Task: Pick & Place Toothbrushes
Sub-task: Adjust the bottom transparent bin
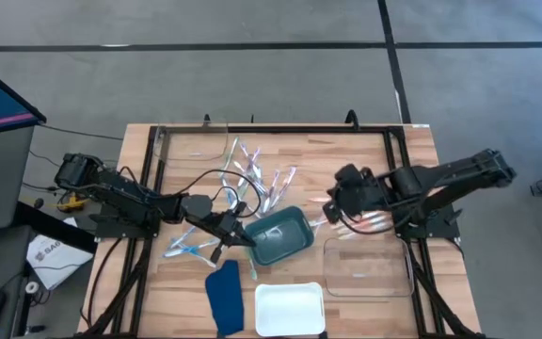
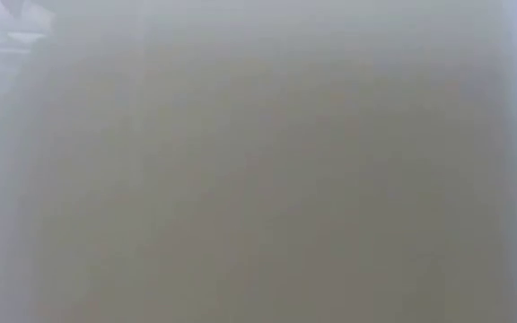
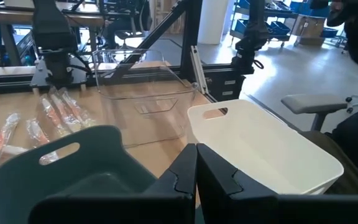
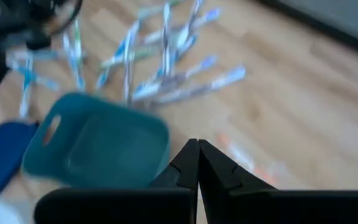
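Several toothbrushes (image 1: 252, 174) lie scattered flat on the wooden table behind a teal tray (image 1: 278, 235); the right wrist view shows them too (image 4: 160, 68). A few blue ones (image 1: 188, 248) lie left of the tray. Pink-orange ones (image 1: 370, 222) lie under my right arm and show again (image 3: 61, 115) in the left wrist view. My left gripper (image 1: 245, 237) is shut at the teal tray's left rim (image 3: 73, 152), nothing visible between its fingers (image 3: 185, 171). My right gripper (image 1: 331, 201) is shut with nothing in it (image 4: 197, 155), raised above the table right of the tray (image 4: 98, 146). My left gripper's shut fingers stand at the teal tray's left rim (image 1: 250, 241), coming nearly level from the table's left. I cannot tell whether they touch the rim.
A white tray (image 1: 290, 308) stands at the near edge, seen also in the left wrist view (image 3: 266, 146). A clear tray (image 1: 365, 268) stands right of it. A dark blue flat piece (image 1: 224, 297) lies left of the white tray. Black frame rails (image 1: 280, 129) border the table.
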Tool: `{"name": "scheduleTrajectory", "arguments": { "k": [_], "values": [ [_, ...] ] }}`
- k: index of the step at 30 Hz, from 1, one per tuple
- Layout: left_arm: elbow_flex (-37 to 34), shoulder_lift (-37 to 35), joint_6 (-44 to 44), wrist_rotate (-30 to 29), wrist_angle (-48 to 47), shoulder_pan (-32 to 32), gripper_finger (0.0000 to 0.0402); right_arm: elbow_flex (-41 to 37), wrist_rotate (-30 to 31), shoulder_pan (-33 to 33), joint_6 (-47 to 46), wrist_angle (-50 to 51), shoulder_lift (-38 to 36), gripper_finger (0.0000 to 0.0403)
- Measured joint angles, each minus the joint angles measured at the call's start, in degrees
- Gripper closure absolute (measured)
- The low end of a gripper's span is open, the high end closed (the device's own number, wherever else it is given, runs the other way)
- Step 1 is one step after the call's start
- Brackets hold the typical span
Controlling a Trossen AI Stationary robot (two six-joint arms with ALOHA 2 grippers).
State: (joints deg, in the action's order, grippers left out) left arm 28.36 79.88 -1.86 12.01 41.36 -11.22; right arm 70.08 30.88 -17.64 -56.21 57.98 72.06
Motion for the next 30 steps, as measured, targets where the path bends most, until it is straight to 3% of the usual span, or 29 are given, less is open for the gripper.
{"name": "scheduleTrajectory", "arguments": {
  "k": [10,16,22,30],
  "values": [
    [0.0,0.0,-0.4,0.0,0.0,0.0,0.0401,-0.1,-11.2,-10.8,-18.7,16.6,5.2,0.0403],
    [0.0,0.0,-0.6,0.0,0.0,-0.5,0.0401,-0.1,-14.1,-11.5,-33.8,32.6,11.0,0.0403],
    [0.0,0.0,-1.2,0.0,0.4,-1.3,0.0401,-0.7,-20.0,-11.5,-28.3,26.8,16.4,0.0403],
    [-0.1,0.0,-2.3,0.0,0.6,-3.1,0.0401,-0.8,-25.3,-11.5,-26.1,26.5,22.1,0.0403]
  ]
}}
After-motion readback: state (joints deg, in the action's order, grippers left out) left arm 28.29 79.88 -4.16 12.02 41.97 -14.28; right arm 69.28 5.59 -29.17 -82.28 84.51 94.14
